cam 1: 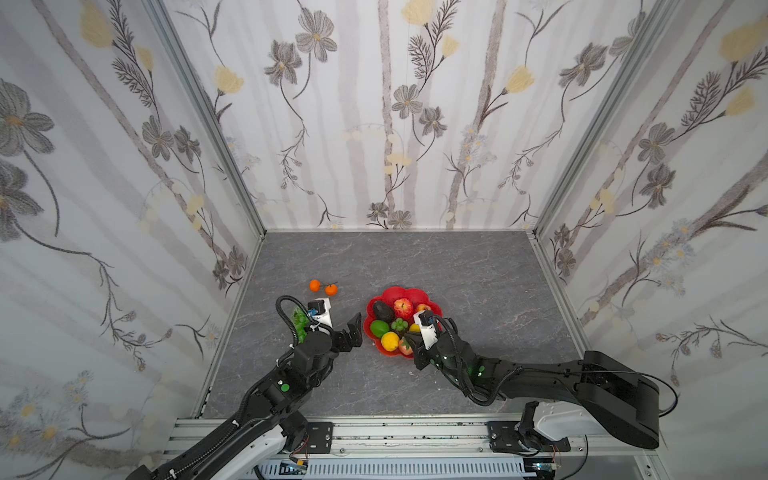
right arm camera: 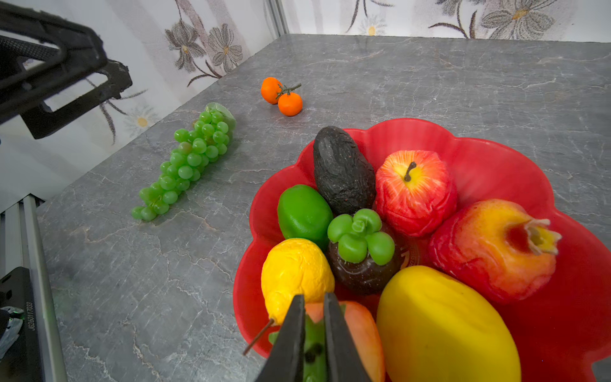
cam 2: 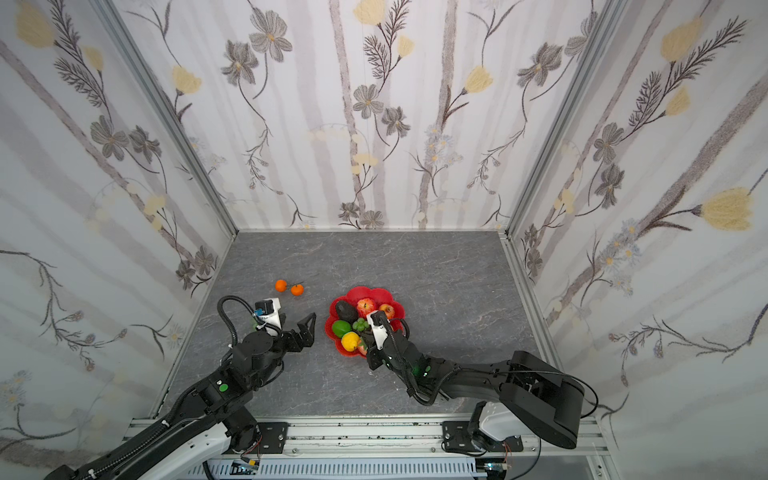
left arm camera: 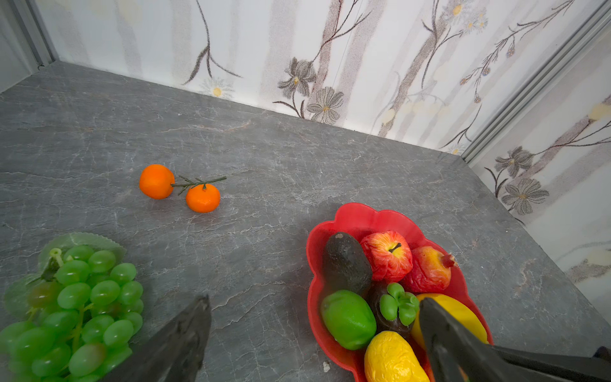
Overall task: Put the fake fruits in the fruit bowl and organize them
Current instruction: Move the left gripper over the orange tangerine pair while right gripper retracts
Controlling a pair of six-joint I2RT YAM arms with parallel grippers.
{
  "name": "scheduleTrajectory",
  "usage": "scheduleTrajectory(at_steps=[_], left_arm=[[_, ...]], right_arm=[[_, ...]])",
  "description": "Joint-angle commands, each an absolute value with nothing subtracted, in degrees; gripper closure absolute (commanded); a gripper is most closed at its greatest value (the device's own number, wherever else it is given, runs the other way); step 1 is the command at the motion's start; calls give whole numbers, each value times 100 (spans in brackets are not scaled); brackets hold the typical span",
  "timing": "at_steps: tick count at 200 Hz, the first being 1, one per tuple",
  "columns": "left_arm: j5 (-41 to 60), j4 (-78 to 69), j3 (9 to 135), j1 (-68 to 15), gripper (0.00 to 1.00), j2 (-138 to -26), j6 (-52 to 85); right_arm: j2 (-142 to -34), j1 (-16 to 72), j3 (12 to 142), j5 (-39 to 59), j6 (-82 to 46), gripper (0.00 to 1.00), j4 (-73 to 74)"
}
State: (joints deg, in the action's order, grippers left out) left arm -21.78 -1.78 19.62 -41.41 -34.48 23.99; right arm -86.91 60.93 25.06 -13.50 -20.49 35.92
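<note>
Green grapes (right arm camera: pixel 188 165) whole in right wrist view, mostly hidden in top views.

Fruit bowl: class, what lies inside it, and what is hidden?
Inside the fruit bowl: avocado, apple, pomegranate, lime, green-capped dark fruit, pear, large yellow fruit. The right gripper covers part of an orange fruit.

The red, flower-shaped fruit bowl (right arm camera: pixel 496 145) is found holding a dark avocado (right arm camera: pixel 342 168), red apple (right arm camera: pixel 413 195), green lime (right arm camera: pixel 302 211) and yellow fruits (right arm camera: pixel 439 324). The green grape bunch (right arm camera: pixel 188 162) and two stemmed tangerines (right arm camera: pixel 290 104) are left lying on the surface (right arm camera: pixel 429 72), well apart from it.
</note>
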Motion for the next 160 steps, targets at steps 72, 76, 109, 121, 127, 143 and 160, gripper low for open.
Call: scheduleTrajectory(at_steps=[72,76,109,121,127,143,160], left_arm=[[-1999,-107,2243,-3918,2,-3841,2554],[-1947,-64,2301,-3864,2,-3924,2572],[-1475,443,2987,-3289,3,-4833,2697],[-1401,758,3334,-3040,4,-5236,2698],[-1350,948,3542,-2883,5,-5464,2719],[-1099,1382,4073,-2476,6,-6073,2821],[-1273,2017,4740,-2248,7,-6777,2948]], right_arm=[[-8186,6126,2584,-1432,-2028,75,3328],[-8114,6122,2603,-1438,-2030,74,3268],[-7458,6113,2689,-1646,-1909,66,2663],[-7180,6100,2659,-1815,-1899,63,2442],[-7044,6087,2630,-1876,-1877,62,2367],[-6693,6026,2550,-1939,-1813,57,2196],[-6364,5940,2437,-2028,-1776,52,2017]])
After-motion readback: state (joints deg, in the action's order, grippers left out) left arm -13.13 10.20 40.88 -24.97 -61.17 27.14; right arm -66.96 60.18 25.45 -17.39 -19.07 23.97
